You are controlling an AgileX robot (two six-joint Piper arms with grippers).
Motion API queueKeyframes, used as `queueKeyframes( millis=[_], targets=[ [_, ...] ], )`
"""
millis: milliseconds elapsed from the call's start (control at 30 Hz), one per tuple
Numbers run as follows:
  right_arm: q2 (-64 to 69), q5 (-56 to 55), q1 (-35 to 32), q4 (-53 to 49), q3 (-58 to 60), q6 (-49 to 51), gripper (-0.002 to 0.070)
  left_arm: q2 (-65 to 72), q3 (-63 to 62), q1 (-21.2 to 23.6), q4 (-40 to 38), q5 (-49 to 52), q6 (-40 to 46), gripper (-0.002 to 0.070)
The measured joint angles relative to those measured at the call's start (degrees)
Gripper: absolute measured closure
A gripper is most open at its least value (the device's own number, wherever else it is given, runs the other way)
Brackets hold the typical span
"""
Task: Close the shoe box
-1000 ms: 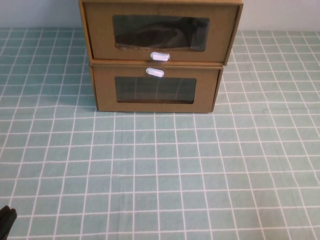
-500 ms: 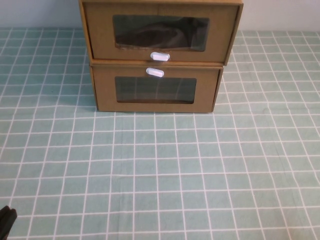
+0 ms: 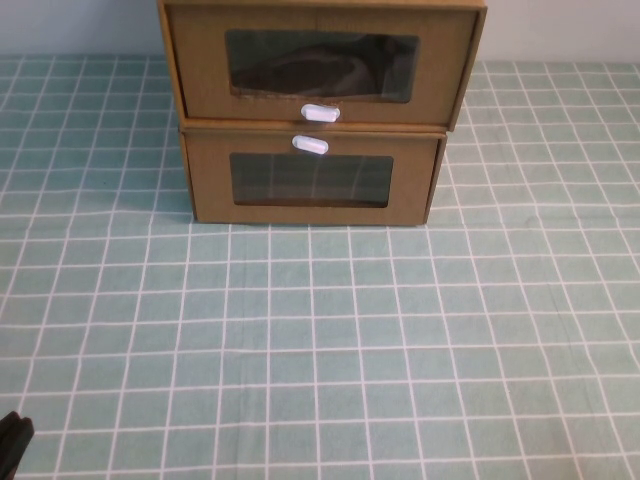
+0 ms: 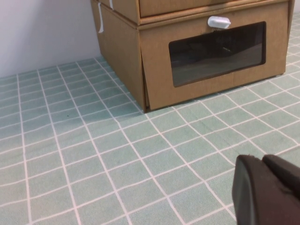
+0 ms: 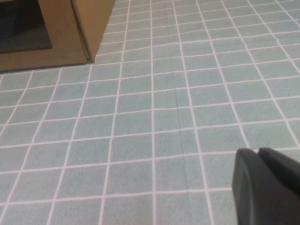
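Note:
The shoe box [image 3: 320,60] is the upper of two stacked brown cardboard boxes at the far middle of the table. It has a clear front window and a white pull tab [image 3: 320,113] just below the window. Its front stands slightly forward of the twin box [image 3: 312,180] beneath, whose tab [image 3: 310,145] is above its window. My left gripper [image 3: 12,440] is at the near left corner, shut and empty, far from the boxes; it also shows in the left wrist view [image 4: 262,158]. My right gripper [image 5: 258,151] is shut and empty above the cloth, out of the high view.
A green cloth with a white grid [image 3: 320,340] covers the table. A pale wall [image 4: 42,33] stands behind the boxes. The twin box fills the far part of the left wrist view [image 4: 211,56], and its corner shows in the right wrist view [image 5: 70,28].

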Motion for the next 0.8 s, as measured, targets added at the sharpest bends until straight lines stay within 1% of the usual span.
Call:
queueKeyframes(
  millis=[367, 467, 500, 567, 633, 667, 733, 800],
  targets=[
    [0.00, 0.12, 0.00, 0.21, 0.00, 0.00, 0.0687, 0.00, 0.00, 0.00, 0.03, -1.10, 0.00, 0.0680],
    [0.00, 0.12, 0.00, 0.21, 0.00, 0.00, 0.0687, 0.00, 0.00, 0.00, 3.80, -2.72, -1.16, 0.0680],
    [0.00, 0.12, 0.00, 0.21, 0.00, 0.00, 0.0687, 0.00, 0.00, 0.27, 7.14, -3.35, -3.48, 0.0680],
    [0.00, 0.12, 0.00, 0.26, 0.00, 0.00, 0.0687, 0.00, 0.00, 1.81, 14.80, -4.28, -10.78, 0.0680],
    [0.00, 0.12, 0.00, 0.26, 0.00, 0.00, 0.0687, 0.00, 0.00, 4.72, 22.74, -4.23, -19.97, 0.0680],
    [0.00, 0.12, 0.00, 0.26, 0.00, 0.00, 0.0687, 0.00, 0.00, 5.98, 25.38, -3.75, -23.50, 0.0680],
    [0.00, 0.12, 0.00, 0.26, 0.00, 0.00, 0.0688, 0.00, 0.00, 8.84, 28.09, -1.22, -27.89, 0.0680],
    [0.00, 0.12, 0.00, 0.26, 0.00, 0.00, 0.0688, 0.00, 0.00, 10.89, 29.02, 1.97, -30.08, 0.0680]
  ],
)
